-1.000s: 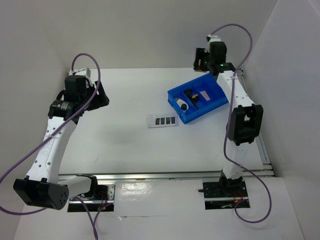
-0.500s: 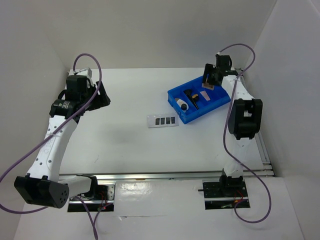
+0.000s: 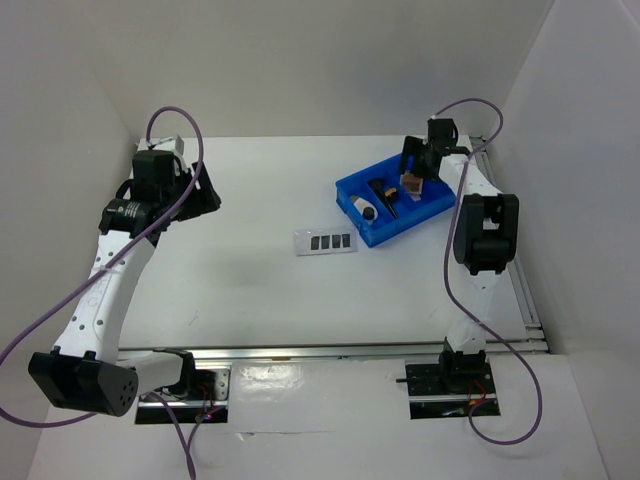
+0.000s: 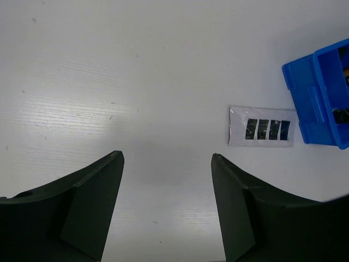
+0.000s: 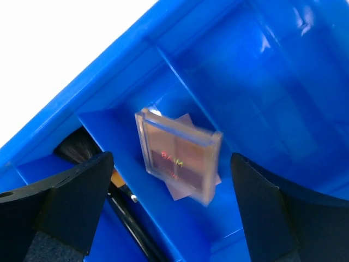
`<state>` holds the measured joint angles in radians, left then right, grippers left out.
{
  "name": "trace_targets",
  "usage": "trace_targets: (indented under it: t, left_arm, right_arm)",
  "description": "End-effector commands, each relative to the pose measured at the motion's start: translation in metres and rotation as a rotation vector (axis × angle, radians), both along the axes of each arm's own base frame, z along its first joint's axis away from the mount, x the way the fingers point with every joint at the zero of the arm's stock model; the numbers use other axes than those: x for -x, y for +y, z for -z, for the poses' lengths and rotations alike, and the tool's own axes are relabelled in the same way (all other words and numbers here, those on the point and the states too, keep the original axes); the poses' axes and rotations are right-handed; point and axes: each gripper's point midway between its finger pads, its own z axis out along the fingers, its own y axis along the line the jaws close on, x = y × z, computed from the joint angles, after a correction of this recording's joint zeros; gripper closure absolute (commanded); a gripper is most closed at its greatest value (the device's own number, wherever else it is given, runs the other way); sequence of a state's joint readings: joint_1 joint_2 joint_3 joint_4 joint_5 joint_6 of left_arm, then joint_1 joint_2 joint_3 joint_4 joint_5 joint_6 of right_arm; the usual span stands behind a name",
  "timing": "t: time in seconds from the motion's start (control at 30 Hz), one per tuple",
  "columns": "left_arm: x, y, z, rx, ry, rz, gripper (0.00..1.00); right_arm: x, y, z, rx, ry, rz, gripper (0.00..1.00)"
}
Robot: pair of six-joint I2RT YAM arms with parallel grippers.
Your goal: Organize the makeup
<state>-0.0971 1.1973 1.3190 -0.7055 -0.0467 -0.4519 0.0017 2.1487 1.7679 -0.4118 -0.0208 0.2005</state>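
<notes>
Wide-spread right fingers (image 5: 76,202) either side of the tan compact (image 5: 180,158), not touching it, tilted in a blue bin (image 5: 262,82) compartment beside a black brush (image 5: 73,147). Left fingers (image 4: 92,202) likewise apart, holding nothing, above the table (image 4: 136,65). Grey strip palette (image 4: 263,130) flat on the table just beside the bin.

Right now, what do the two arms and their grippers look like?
Both the left arm and right arm have white links, black joint housings and a looping purple cable. The left gripper and right gripper each have two black wedge-shaped fingers.
</notes>
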Motion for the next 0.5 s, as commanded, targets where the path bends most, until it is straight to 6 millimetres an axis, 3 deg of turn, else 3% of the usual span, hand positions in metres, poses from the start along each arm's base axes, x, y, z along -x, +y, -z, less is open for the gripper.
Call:
trace_targets:
  t: [0.0,0.07,0.1,0.2,0.23,0.3,0.33,0.37,0.47]
  left_arm:
    - [-0.006,-0.004,-0.005,0.020,-0.025,0.001,0.21]
    - [-0.006,-0.006,-0.005,0.027,-0.025,0.010,0.21]
    - [-0.006,-0.006,-0.005,0.027,-0.025,0.010,0.21]
    - [-0.006,-0.006,-0.005,0.027,-0.025,0.010,0.21]
    - [-0.006,-0.006,-0.005,0.027,-0.025,0.010,0.21]
    - [-0.006,-0.006,-0.005,0.027,-0.025,0.010,0.21]
    - [-0.006,-0.006,-0.005,0.027,-0.025,0.010,0.21]
    - [-0.006,-0.006,-0.005,0.027,-0.025,0.010,0.21]
    - [-0.005,-0.004,-0.008,0.022,-0.034,0.003,0.21]
  right_arm:
    - [0.000,0.002,-0.049,0.007,-0.103,0.015,0.04]
    - [0.000,0.015,-0.073,0.019,-0.150,-0.014,0.03]
    - [0.001,0.015,-0.096,0.025,-0.194,-0.019,0.03]
    - [0.005,0.036,-0.132,0.026,-0.264,-0.063,0.09]
    - [0.011,0.042,-0.155,0.030,-0.309,-0.079,0.19]
    - [0.028,0.062,-0.179,0.029,-0.357,-0.125,0.32]
    - [0.035,0.073,-0.185,0.013,-0.366,-0.158,0.42]
    - [0.040,0.085,-0.189,0.001,-0.378,-0.187,0.59]
    - [0.069,0.134,-0.194,-0.064,-0.377,-0.333,0.78]
